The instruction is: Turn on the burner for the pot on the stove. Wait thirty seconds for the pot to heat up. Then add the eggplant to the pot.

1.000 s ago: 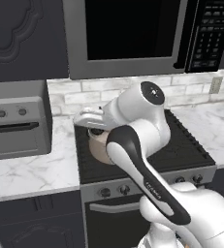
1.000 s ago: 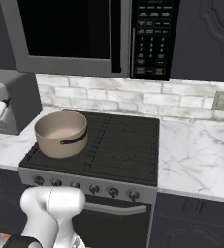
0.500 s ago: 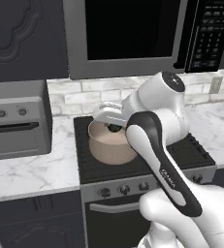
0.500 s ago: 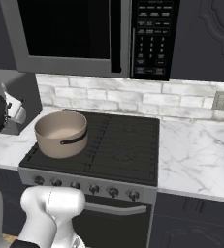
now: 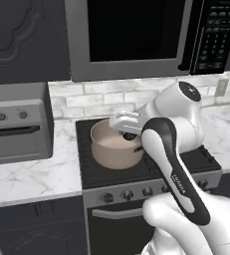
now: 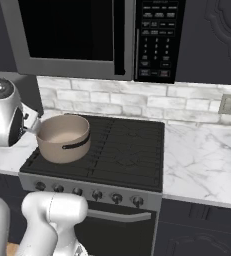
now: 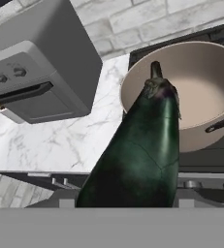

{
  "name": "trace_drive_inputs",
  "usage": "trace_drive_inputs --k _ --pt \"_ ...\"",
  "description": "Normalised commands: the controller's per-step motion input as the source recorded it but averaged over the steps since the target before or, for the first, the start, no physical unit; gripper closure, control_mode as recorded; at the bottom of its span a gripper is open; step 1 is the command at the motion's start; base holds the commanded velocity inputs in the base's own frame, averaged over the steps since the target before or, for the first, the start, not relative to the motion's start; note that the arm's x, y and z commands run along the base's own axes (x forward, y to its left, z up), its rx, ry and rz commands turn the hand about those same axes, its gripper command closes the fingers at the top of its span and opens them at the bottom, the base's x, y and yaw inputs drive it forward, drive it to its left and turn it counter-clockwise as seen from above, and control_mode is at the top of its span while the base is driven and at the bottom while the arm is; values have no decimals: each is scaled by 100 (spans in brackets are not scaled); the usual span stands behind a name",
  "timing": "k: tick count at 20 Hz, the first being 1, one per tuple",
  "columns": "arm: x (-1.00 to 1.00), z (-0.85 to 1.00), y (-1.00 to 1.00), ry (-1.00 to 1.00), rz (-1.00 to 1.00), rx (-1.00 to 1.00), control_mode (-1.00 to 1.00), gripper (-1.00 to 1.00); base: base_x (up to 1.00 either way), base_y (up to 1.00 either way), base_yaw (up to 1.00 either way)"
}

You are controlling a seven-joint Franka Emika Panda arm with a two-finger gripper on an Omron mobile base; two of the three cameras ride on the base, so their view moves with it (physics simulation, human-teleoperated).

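Spillage is the main risk: the eggplant (image 7: 142, 150), long, glossy and nearly black with a stem cap at its far end, sits clamped in the end effector (image 5: 130, 135) above the near rim of the pot (image 5: 115, 147). Its slick skin could slide in the partly closed jaws, and released too early it would probably strike the rim and roll onto the stove (image 6: 122, 150) grates or the marble surface (image 7: 60, 140). The pot is wide, matte tan, paler inside, with a short dark handle.
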Motion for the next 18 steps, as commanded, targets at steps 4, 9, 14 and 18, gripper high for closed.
trace_drive_inputs --k 4,9,14,18 --pt "15 -9 -20 0 0 0 -100 100 0 0 0" --pt "17 -12 -12 0 0 0 -100 100 0 0 0" --pt "17 -10 -6 0 0 0 -100 100 0 0 0" --pt "18 -10 -1 0 -1 0 -100 100 0 0 0"
